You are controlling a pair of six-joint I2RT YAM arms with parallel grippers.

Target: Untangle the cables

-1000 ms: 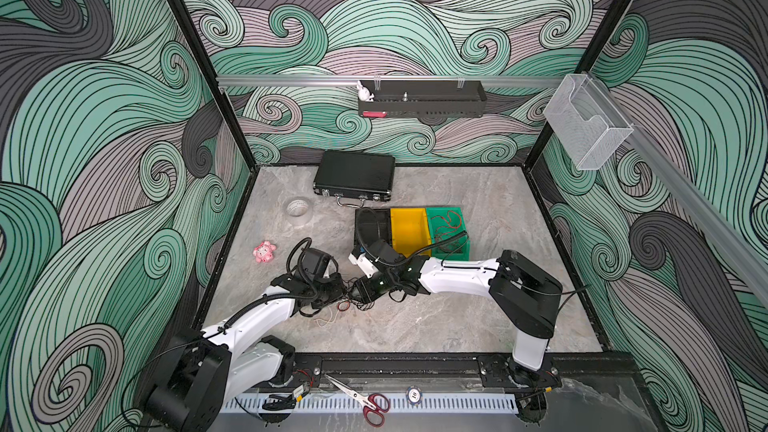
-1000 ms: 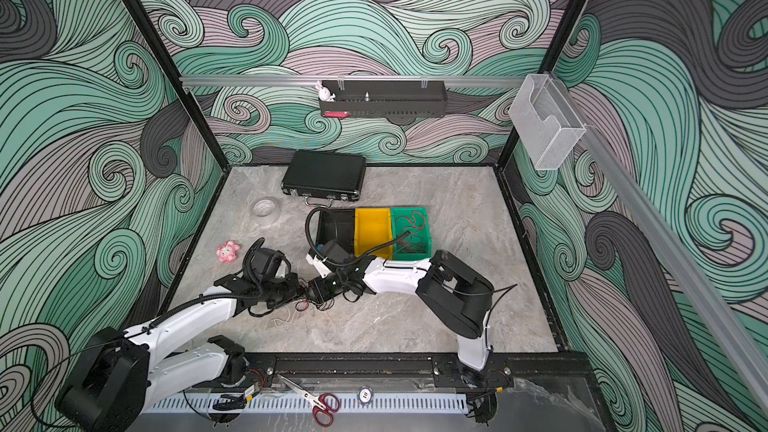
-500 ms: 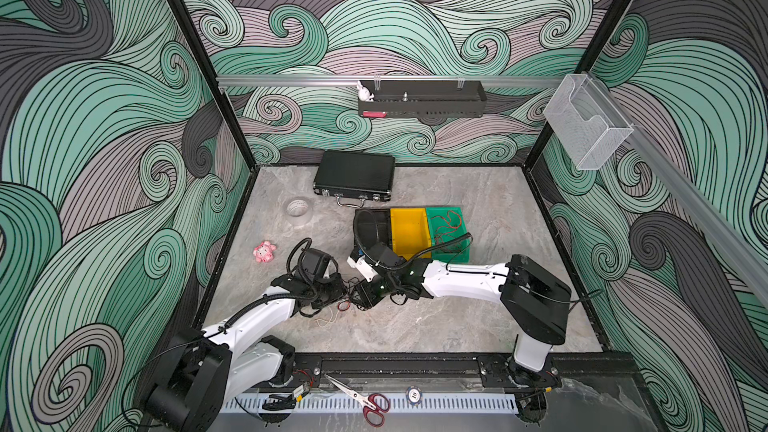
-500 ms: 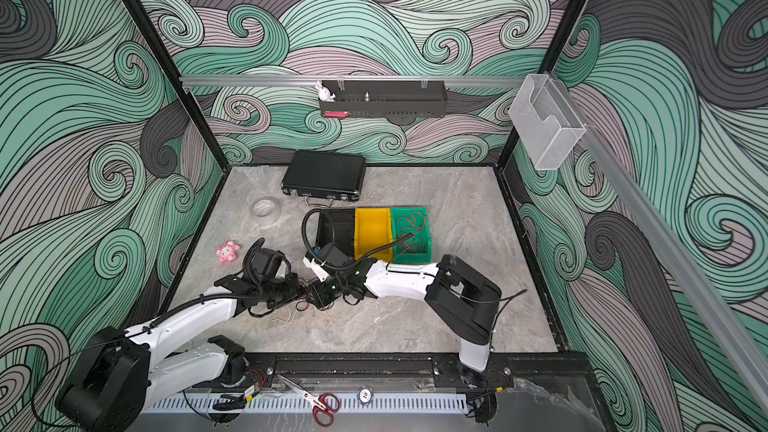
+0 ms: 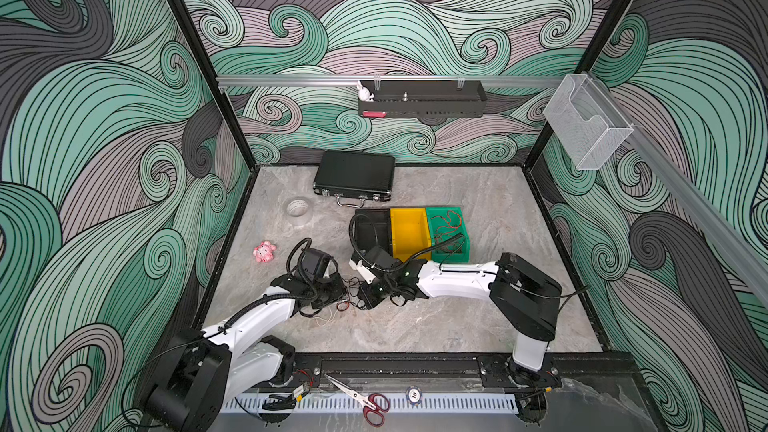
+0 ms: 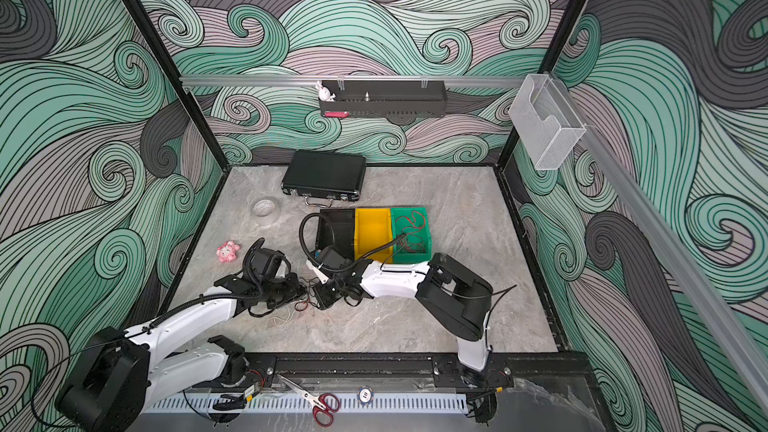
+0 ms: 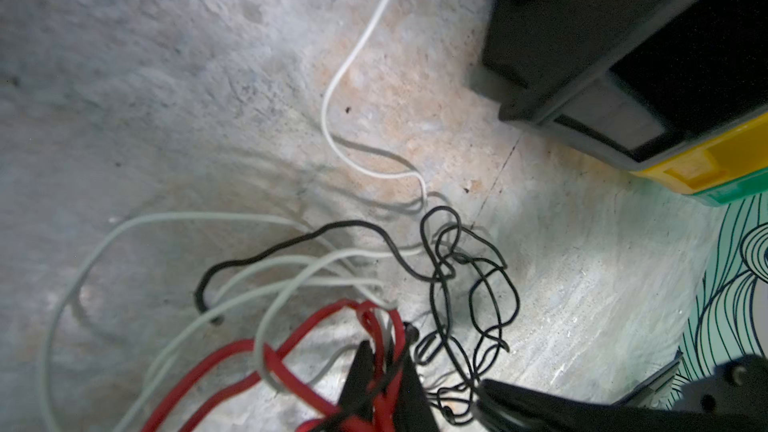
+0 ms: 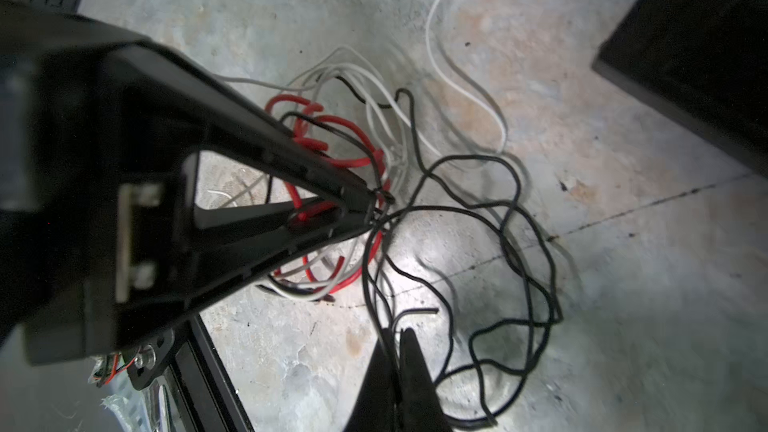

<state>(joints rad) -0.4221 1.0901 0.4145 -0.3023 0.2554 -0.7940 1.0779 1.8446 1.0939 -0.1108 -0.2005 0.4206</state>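
In both top views we find the cables as a small red, black and white tangle on the marble-patterned table, near its front edge and left of centre. The left gripper and the right gripper face each other across the tangle, both low at the table. From up here we cannot tell how their jaws stand. Behind the right arm a black bin, a yellow bin and a green bin stand in a touching row, and more red and dark wire lies in the green one. A closed black case sits by the back wall, and red-handled scissors lie on the front rail.

From the left wrist we see the left gripper pinched almost together on a bunch of strands. The red cable and pale loops run into the pinch. The black cable forms knotted loops just beside it, reaching to the right gripper's dark tip. The white cable snakes away over the table towards the black bin.

From the right wrist we see the right gripper closed tight, a strand of the black cable caught at its tips. The rest loops wide across the table. Opposite it, the left gripper's fingers meet at a point on red and black strands
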